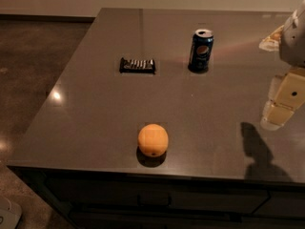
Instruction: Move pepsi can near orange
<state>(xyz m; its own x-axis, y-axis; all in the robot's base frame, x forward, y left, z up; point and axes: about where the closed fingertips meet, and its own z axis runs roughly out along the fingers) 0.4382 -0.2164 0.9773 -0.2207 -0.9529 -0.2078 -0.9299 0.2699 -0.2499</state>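
The pepsi can (200, 51) stands upright on the grey table (95, 113), toward the back and right of the middle. It is dark blue with a silver top and a round logo. The orange (153, 140) lies near the table's front edge, well in front of the can and a little to its left. My gripper (279, 108) hangs above the table at the right edge of the view, to the right of the can and nearer than it, holding nothing.
A flat dark striped packet (137, 65) lies to the left of the can. The table's left edge drops to a brown floor (33, 66). The gripper's shadow (259, 151) falls on the front right of the table.
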